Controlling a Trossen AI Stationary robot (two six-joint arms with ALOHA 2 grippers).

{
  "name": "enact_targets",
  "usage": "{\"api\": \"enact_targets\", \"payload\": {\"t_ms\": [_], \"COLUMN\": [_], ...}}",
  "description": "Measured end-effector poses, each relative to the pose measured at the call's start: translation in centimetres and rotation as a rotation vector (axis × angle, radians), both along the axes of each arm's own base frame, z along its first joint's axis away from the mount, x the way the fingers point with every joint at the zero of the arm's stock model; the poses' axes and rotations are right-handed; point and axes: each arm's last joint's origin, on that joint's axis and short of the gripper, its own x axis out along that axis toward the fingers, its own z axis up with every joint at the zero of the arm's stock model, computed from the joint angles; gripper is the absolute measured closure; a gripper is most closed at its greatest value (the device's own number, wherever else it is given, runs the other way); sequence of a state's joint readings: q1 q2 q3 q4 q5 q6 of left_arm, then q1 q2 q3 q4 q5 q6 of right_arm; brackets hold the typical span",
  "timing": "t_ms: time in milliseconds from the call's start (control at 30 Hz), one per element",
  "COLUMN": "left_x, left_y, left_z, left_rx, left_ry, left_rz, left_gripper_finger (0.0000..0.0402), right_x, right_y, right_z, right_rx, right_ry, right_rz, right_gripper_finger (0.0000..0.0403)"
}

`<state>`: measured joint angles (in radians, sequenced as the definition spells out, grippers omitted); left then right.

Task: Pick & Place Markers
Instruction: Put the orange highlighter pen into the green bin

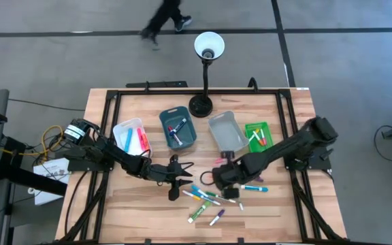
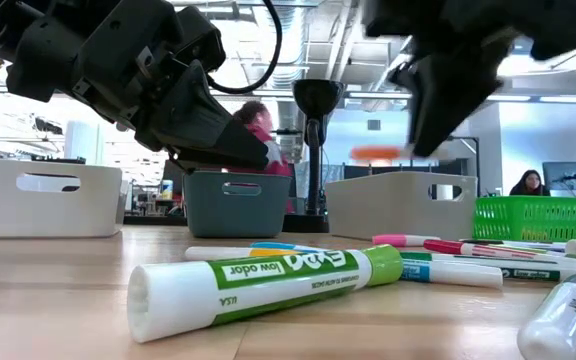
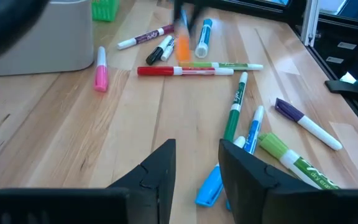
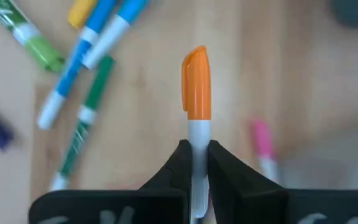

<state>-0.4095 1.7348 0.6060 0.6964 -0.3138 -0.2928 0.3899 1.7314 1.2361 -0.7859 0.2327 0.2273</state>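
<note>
Several markers [image 1: 216,201] in green, blue, cyan, purple, pink and red lie flat on the wooden table's near middle; they also show in the left wrist view [image 3: 235,118]. My right gripper [image 1: 224,177] hangs above their far edge, shut on an orange-capped marker [image 4: 196,93]. My left gripper [image 1: 186,180] is open and empty, low over the table just left of the markers, its fingers [image 3: 160,174] pointing at them. More markers lie in the white bin [image 1: 129,136], the blue-grey bin [image 1: 177,129] and the green basket [image 1: 257,135]. My right gripper pinches the orange-capped marker by its white barrel [image 4: 197,140], just behind the cap, between its two fingers. The fingers come from above. The capped end sticks out past them. The marker is lifted clear of the table and lies about level in the low view [image 2: 373,153].
A grey bin [image 1: 226,133] stands between the blue-grey bin and the green basket. A black desk lamp [image 1: 203,102] stands at the far middle. A black frame runs round the table's edges. People show in the room behind.
</note>
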Motion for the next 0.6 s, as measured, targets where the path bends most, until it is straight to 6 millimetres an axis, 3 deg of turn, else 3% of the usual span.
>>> {"api": "enact_targets", "payload": {"t_ms": [167, 267, 600], "left_x": [0.0, 0.0, 0.0], "left_y": [0.0, 0.0, 0.0], "left_z": [0.0, 0.0, 0.0], "left_rx": [0.0, 0.0, -0.001], "left_ry": [0.0, 0.0, 0.0], "left_rz": [0.0, 0.0, 0.0], "left_gripper_finger": [0.0284, 0.0284, 0.0284], "right_x": [-2.9, -4.4, -8.3], "right_y": [-1.9, -3.0, -7.2], "right_z": [3.0, 4.6, 7.6], "right_rx": [-0.08, -0.093, -0.124], "right_ry": [0.062, 0.083, 0.178], "right_rz": [-0.048, -0.079, -0.326], "right_gripper_finger": [0.0368, 0.0377, 0.0387]}}
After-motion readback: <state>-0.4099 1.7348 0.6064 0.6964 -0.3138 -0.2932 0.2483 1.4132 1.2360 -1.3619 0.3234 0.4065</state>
